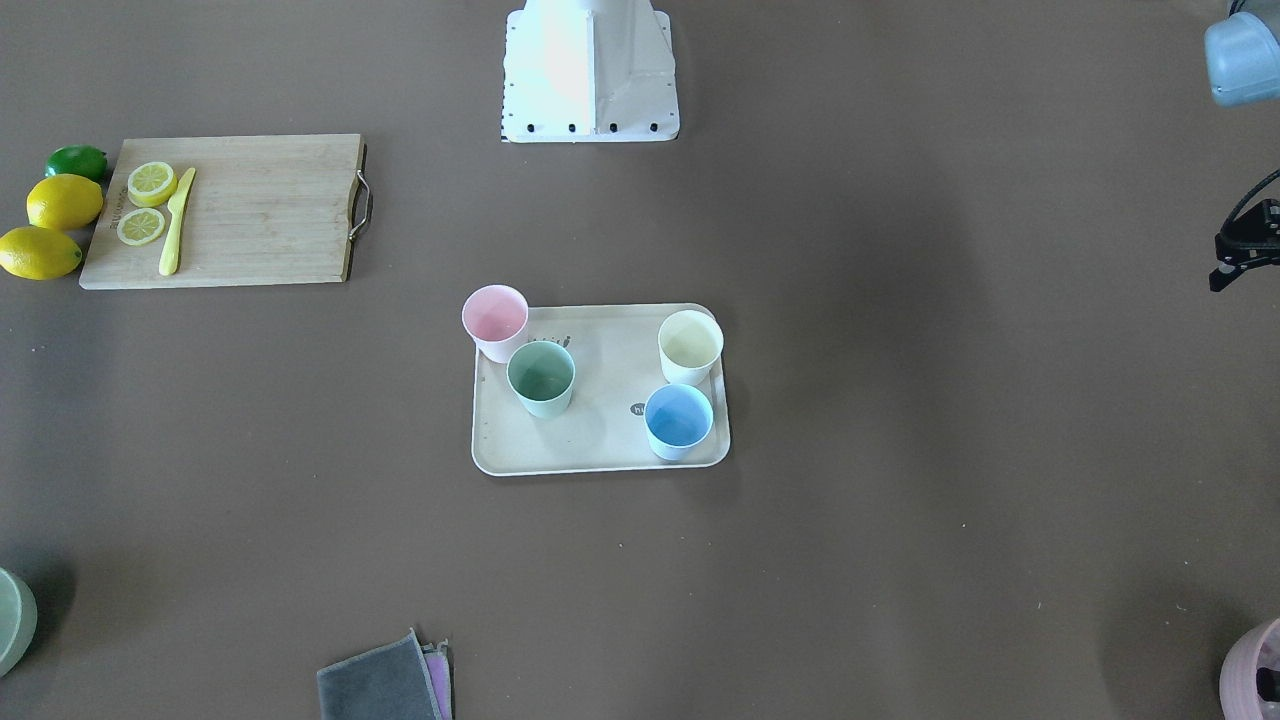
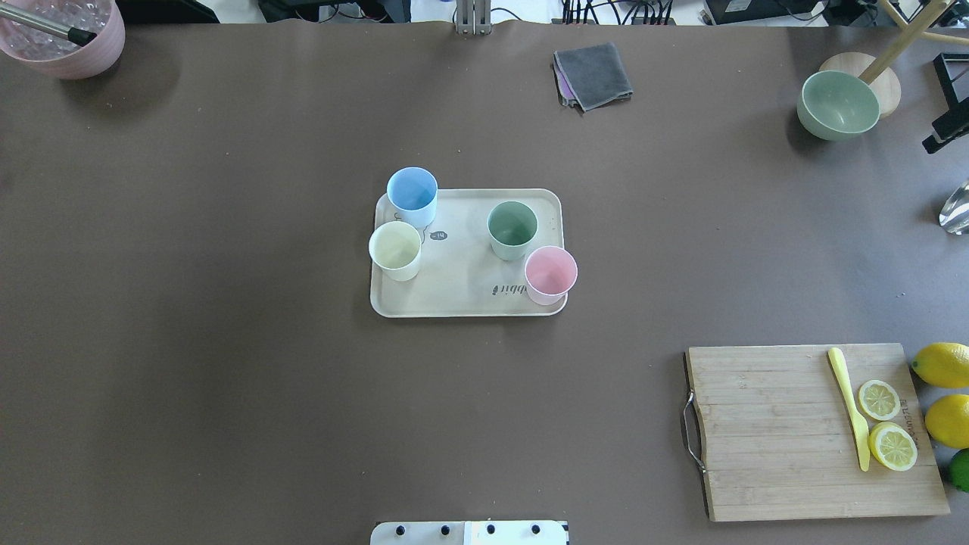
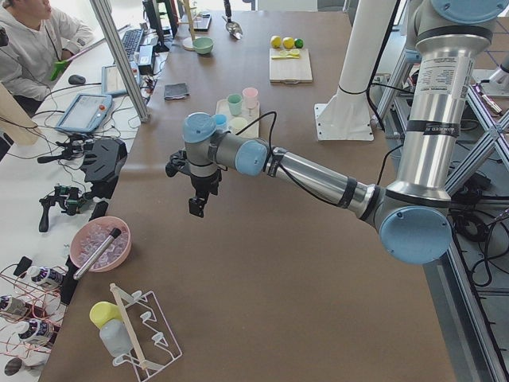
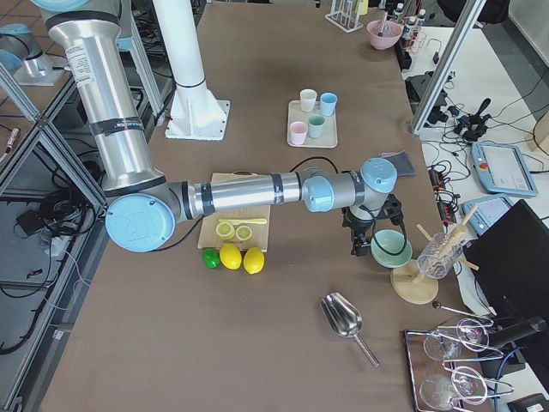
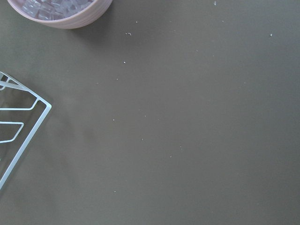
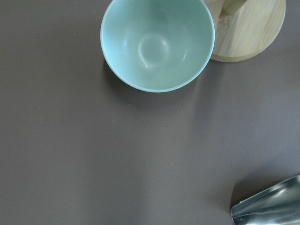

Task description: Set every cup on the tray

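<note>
The cream tray [image 1: 600, 445] [image 2: 462, 299] lies at the table's middle. All four cups stand upright on it: pink [image 1: 495, 318] [image 2: 550, 272] at one corner, sage green [image 1: 541, 375] [image 2: 512, 227] beside it, cream-white [image 1: 690, 343] [image 2: 395, 248] and light blue [image 1: 678, 418] [image 2: 412, 193] at the other end. My left gripper [image 3: 196, 205] hangs over bare table far off to the robot's left, cut off at the edge of the front view [image 1: 1240, 255]. My right gripper [image 4: 364, 245] hovers by a green bowl far to the right. I cannot tell whether either is open or shut.
A bamboo cutting board [image 2: 795, 431] holds lemon slices and a yellow knife, with lemons [image 2: 942, 363] beside it. A pale green bowl [image 2: 838, 104] [image 6: 157, 44], a metal scoop [image 6: 267, 206], a grey cloth [image 2: 593, 74], a mauve-pink pot [image 2: 64, 34] and a wire rack [image 5: 18, 122] sit around the edges.
</note>
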{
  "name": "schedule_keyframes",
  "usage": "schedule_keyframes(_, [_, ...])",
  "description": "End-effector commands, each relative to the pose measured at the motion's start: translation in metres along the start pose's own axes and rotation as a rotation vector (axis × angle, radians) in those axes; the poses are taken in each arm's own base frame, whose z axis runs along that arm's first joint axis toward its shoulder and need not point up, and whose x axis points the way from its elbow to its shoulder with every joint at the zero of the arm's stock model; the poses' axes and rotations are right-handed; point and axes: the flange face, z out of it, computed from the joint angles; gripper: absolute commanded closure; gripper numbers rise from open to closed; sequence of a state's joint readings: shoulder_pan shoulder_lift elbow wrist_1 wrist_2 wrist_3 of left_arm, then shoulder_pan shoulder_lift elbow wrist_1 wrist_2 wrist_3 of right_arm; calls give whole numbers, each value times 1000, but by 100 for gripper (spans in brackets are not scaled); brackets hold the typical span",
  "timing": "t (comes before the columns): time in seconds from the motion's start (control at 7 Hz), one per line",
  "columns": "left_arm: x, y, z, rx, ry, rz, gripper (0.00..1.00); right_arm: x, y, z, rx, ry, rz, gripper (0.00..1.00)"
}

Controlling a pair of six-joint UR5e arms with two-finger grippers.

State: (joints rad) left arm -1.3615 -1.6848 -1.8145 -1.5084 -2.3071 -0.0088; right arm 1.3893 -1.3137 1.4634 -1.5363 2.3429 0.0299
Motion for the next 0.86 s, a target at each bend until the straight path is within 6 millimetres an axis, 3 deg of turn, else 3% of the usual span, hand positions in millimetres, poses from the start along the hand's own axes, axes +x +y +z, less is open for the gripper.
schedule_keyframes(0.0, [1,1,2,-6,43,-5,2,0,32,0,3,0,-8,0])
schedule_keyframes(0.29, [-5,5,6,-17,40,-23,2,-5,48,-6,15,-2,-13,0])
schedule_keyframes(0.43, [-22,23,12,-37,31,-61,2,-6,50,-4,11,-2,-16,0])
schedule_keyframes(0.71, [-53,49,9,-37,21,-128,2,6,76,7,-12,0,-12,0])
